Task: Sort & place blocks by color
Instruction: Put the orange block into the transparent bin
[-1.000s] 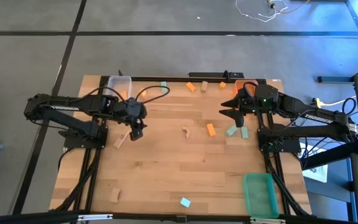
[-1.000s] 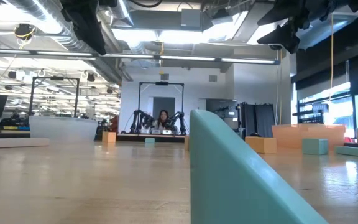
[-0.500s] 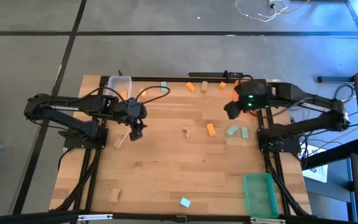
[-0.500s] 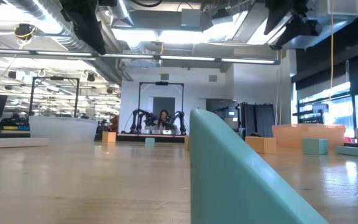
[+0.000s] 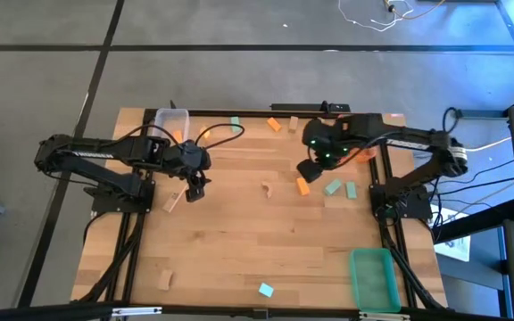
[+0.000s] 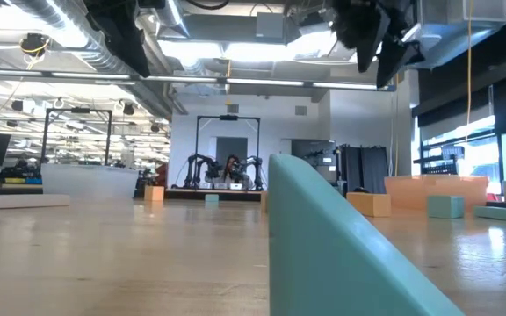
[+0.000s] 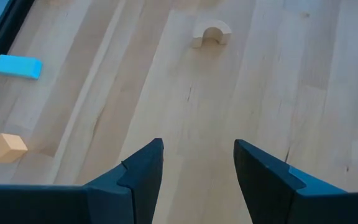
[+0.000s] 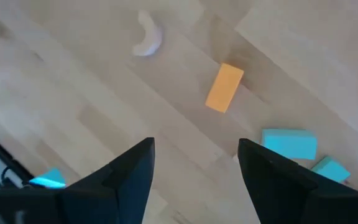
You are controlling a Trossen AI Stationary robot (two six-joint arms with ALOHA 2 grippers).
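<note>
While both arms hang over the wooden table (image 5: 239,259), neither one holds a block. The left gripper (image 5: 195,189) hovers over the left side with its jaws apart and nothing between them; just beside it lies a pale bar (image 5: 171,201). The right gripper (image 5: 307,169) reaches in over the far right part of the table, jaws apart and empty too, above an orange bar (image 5: 302,185). From above I can count the blocks. Orange ones: the bar under the right gripper, one (image 5: 275,124) at the far edge, and one (image 5: 178,136) by the clear bin (image 5: 171,120), so three I am sure of. Teal ones: two (image 5: 333,187) (image 5: 351,190) side by side near the orange bar, one (image 5: 236,121) at the far edge, and one (image 5: 266,289) at the near edge, so four. Pale wood ones: the bar by the left gripper, a small arch (image 5: 267,188) in the middle, one (image 5: 294,123) at the far edge, and one (image 5: 164,279) near the front left, so four. A green bin (image 5: 372,278) sits at the front right corner. An orange bin (image 5: 367,153) peeks out behind the right arm, mostly hidden. None of the blocks I can see lies in the green bin. In the low view a big teal block (image 6: 341,246) fills the front.
</note>
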